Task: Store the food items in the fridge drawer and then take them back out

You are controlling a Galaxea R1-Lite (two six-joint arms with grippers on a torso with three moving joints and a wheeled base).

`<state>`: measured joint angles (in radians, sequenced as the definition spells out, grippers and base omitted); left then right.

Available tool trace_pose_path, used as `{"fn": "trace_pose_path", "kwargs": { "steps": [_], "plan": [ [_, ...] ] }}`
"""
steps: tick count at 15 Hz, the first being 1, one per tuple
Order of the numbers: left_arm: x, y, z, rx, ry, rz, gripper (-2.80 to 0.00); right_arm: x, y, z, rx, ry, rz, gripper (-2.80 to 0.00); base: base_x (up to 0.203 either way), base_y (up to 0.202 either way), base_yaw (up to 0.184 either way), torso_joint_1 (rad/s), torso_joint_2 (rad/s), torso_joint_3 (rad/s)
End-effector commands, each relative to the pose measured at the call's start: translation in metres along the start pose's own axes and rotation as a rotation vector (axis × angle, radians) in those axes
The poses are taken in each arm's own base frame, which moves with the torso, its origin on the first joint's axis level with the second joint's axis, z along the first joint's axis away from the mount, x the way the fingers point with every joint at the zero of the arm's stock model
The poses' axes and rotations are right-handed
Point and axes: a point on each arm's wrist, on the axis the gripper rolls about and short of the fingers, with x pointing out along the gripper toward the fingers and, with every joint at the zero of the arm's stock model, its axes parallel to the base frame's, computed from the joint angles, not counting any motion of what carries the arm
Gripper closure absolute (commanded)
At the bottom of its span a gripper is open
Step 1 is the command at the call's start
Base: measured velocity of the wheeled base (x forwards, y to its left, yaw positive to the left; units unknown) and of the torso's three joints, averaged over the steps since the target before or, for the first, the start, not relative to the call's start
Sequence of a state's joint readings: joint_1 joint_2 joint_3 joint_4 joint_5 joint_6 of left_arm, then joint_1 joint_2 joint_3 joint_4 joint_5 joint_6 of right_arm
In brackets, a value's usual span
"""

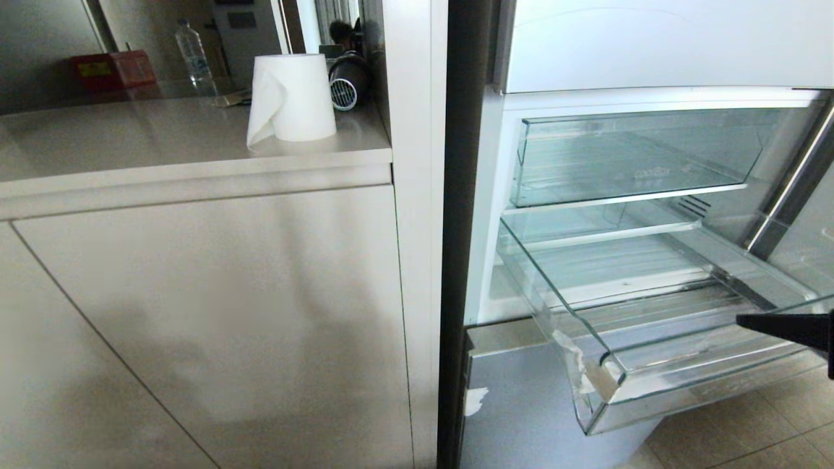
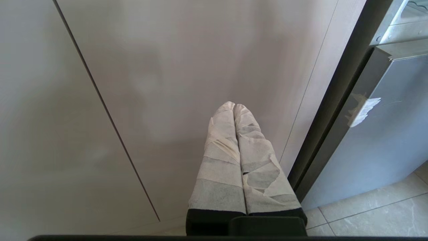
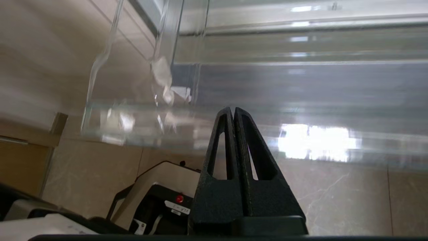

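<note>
The fridge drawer (image 1: 658, 385), clear and shallow with a thick front lip and white tape at its front left corner, stands pulled out of the open fridge and looks empty. No food items are in view. My right gripper (image 1: 741, 319) reaches in from the right edge, level with the drawer's right front part, its black fingers shut on nothing. In the right wrist view, that gripper (image 3: 233, 109) points at the drawer's clear front (image 3: 274, 83) from just above it. My left gripper (image 2: 234, 105), with taped fingers pressed together, faces the beige cabinet door.
A deeper clear drawer (image 1: 638, 156) with faint lettering sits above. On the counter to the left stand a paper towel roll (image 1: 291, 98), a water bottle (image 1: 193, 55) and a red box (image 1: 111, 70). The grey lower fridge front (image 1: 521, 404) is below, and my base (image 3: 160, 201) is on the tiled floor.
</note>
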<state>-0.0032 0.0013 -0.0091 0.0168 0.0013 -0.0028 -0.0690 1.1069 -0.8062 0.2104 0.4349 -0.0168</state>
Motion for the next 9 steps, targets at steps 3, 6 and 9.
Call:
{"fn": "trace_pose_path", "kwargs": {
  "steps": [3,6,9],
  "plan": [
    [0.000,0.000,0.000,0.000,0.000,0.000,0.00,-0.040,0.019,-0.035,-0.058,-0.119,0.000,0.00,0.000,0.000,0.000,0.000,0.00,0.000],
    [0.000,0.000,0.000,0.000,0.000,0.000,0.00,-0.082,0.039,-0.080,-0.130,-0.286,-0.025,0.00,0.000,0.000,0.000,0.000,0.00,0.000],
    [0.000,0.000,0.000,0.000,0.000,0.000,0.00,-0.091,0.041,-0.141,-0.149,-0.370,-0.157,0.00,0.000,0.000,0.000,0.000,0.00,0.000]
  ]
}}
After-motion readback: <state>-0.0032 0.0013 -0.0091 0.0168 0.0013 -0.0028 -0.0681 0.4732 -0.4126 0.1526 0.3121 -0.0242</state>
